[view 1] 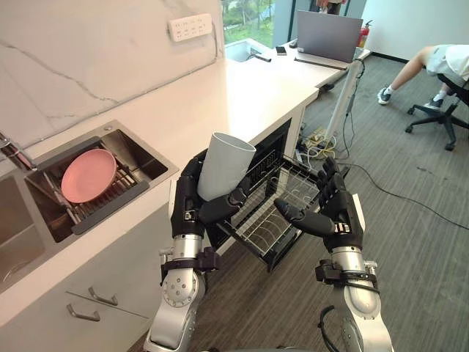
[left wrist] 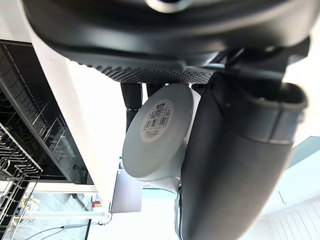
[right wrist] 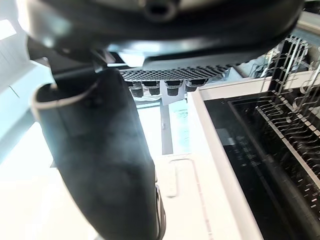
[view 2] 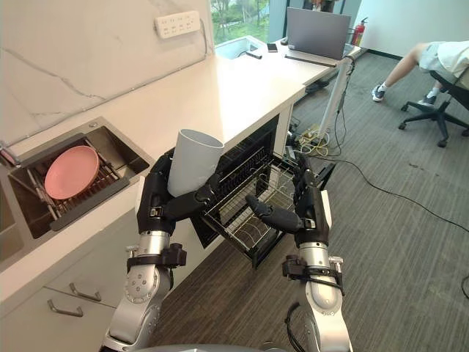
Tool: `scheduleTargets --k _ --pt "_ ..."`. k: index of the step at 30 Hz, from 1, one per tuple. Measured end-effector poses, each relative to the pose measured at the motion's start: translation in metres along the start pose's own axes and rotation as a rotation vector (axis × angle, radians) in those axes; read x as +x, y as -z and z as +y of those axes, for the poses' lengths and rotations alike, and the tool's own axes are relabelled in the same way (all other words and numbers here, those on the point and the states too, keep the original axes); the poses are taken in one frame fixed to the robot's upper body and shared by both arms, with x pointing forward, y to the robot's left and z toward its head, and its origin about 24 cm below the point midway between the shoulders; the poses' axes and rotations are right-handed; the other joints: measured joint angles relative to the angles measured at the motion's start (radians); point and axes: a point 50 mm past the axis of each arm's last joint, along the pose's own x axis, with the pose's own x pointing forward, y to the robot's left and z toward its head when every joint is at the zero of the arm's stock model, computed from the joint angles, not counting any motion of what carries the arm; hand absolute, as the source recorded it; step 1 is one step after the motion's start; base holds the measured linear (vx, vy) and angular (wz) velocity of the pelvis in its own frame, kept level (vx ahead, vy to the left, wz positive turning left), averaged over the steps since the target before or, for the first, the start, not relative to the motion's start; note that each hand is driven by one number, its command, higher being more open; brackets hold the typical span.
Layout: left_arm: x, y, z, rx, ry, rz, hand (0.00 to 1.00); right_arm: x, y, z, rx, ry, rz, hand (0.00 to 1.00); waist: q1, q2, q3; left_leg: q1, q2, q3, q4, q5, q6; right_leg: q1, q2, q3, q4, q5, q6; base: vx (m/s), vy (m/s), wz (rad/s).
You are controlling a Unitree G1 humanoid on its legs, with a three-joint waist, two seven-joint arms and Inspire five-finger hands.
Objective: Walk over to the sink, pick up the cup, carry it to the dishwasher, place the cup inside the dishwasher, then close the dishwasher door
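**Cup held by the left hand beside the open dishwasher**

The left hand (view 1: 188,207) was closed round the white cup (view 1: 224,164), fingers curled behind its wall and the thumb wrapped across its lower front. The cup stood nearly upright, leaning a little toward the robot's right, with its open mouth on top. In the left wrist view its flat base (left wrist: 159,131) carried a barcode sticker and sat between the thumb and the fingers.

The cup was in the air in front of the edge of the pale desk (view 1: 220,95), just beside the near left corner of the wire rack (view 1: 287,209). It was not inside the rack. The rack was pulled out from the dark opening of the dishwasher (view 1: 277,141) under the desk.

The right hand (view 1: 343,214) was held out with its fingers fairly straight, its thumb pointing toward the cup, and nothing in it. It appeared to hang over the right part of the rack, though whether it touched the wire could not be told.

To the robot's left, a pink plate (view 1: 88,175) lay on a drying grid in the sink (view 1: 150,158). Farther along the desk stood a grey laptop (view 1: 328,35), and a white socket strip (view 1: 190,26) was on the marble wall. A person (view 1: 438,60) sat on a wheeled chair (view 1: 440,110) on the carpet, well apart from the robot
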Motion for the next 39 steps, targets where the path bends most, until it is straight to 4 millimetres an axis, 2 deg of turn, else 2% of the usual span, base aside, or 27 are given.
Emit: scheduleTargets --k 9,21,31,39 --pt "0.017 -0.004 0.005 0.066 -0.047 -0.054 0.00 0.007 -0.011 0.017 0.155 -0.102 -0.061 1.00 -0.001 -0.006 -0.009 0.011 -0.006 0.015 -0.024 0.011 0.008 0.001 0.000 0.014 -0.020 0.021 0.008 -0.01 0.006 -0.05" --pt "0.017 0.004 0.003 0.090 -0.054 -0.029 0.00 0.007 -0.010 0.032 0.229 -0.180 -0.049 1.00 -0.013 -0.026 -0.025 0.007 -0.025 0.018 -0.061 0.035 0.018 -0.010 -0.009 0.020 -0.045 0.039 0.017 -0.01 0.003 -0.01" --pt "0.007 0.005 -0.031 0.120 0.079 -0.045 0.00 0.006 -0.006 0.040 0.253 -0.190 -0.030 1.00 -0.020 -0.025 -0.030 0.004 -0.032 -0.004 -0.098 0.059 0.023 -0.015 -0.016 -0.004 -0.051 0.040 0.019 -0.01 -0.011 0.07" --pt "0.002 0.004 -0.043 0.174 0.135 -0.074 0.00 0.004 0.003 0.043 0.267 -0.165 0.011 1.00 -0.022 -0.025 -0.039 0.002 -0.033 -0.023 -0.114 0.078 0.023 -0.016 -0.017 -0.024 -0.051 0.040 0.020 -0.04 -0.023 0.07"
